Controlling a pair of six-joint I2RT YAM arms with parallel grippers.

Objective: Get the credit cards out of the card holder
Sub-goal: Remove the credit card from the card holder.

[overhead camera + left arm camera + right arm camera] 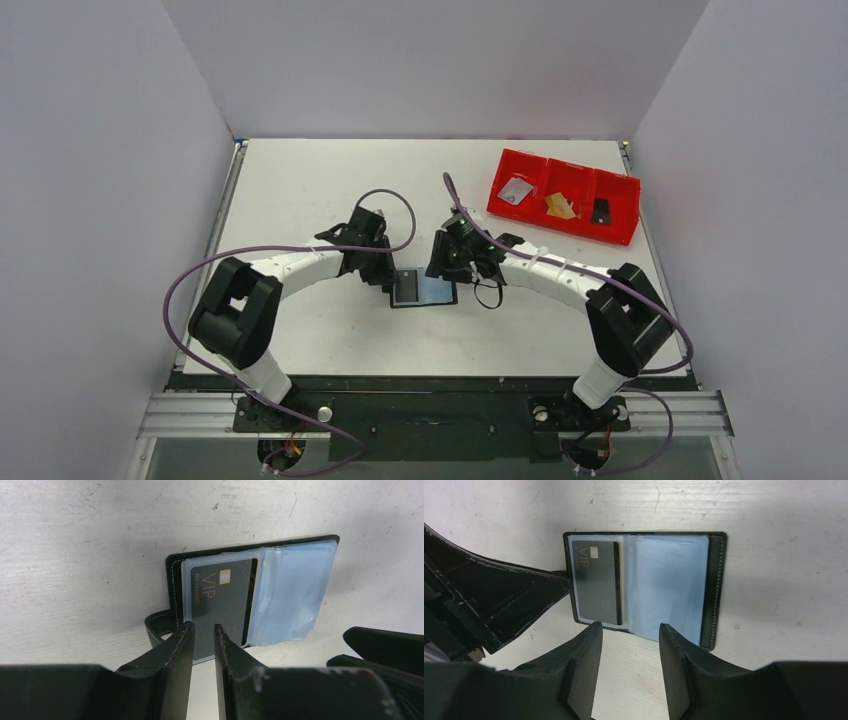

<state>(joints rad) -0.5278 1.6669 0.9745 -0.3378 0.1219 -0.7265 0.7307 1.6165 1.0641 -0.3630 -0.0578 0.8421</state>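
The card holder (425,290) lies open on the table, its clear bluish sleeves up. A dark card marked VIP (222,600) sits in its left sleeve and also shows in the right wrist view (596,580). My left gripper (388,278) is at the holder's left edge. Its jaws (202,627) stand a narrow gap apart over the card's near edge, with nothing between them. My right gripper (452,268) is open and empty, its tips (629,626) well above the holder. A silver card (515,190), a gold card (560,205) and a black card (600,211) lie in the tray.
A red three-compartment tray (625,232) stands at the back right of the table. White walls enclose the table on three sides. The holder's strap loop (156,625) sticks out beside my left fingers. Cables hang off both arms.
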